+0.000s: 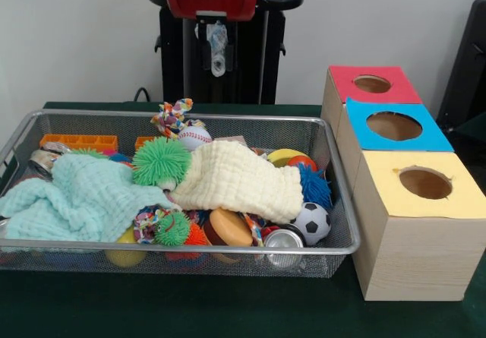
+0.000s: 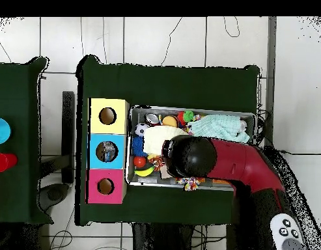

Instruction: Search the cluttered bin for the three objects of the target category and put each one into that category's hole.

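Bin [image 1: 334, 243] fills the table's middle, heaped so full that two cloths, mint [image 1: 76, 197] and cream [image 1: 239, 178], bury much of the clutter, probably to force a search. Beside it stand boxes with yellow [image 1: 425, 182], blue [image 1: 393, 126] and red [image 1: 372, 84] holes. Balls lie scattered: soccer ball [image 1: 311, 222], baseball [image 1: 195, 137]. Gripper [image 1: 217, 57] hangs above the bin's far edge, holding a crumpled clear plastic item; I cannot tell how far it is open.

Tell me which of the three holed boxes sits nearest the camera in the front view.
The yellow-topped box. It stands at the front of the row, with the blue-topped box behind it and the red-topped box farthest back.
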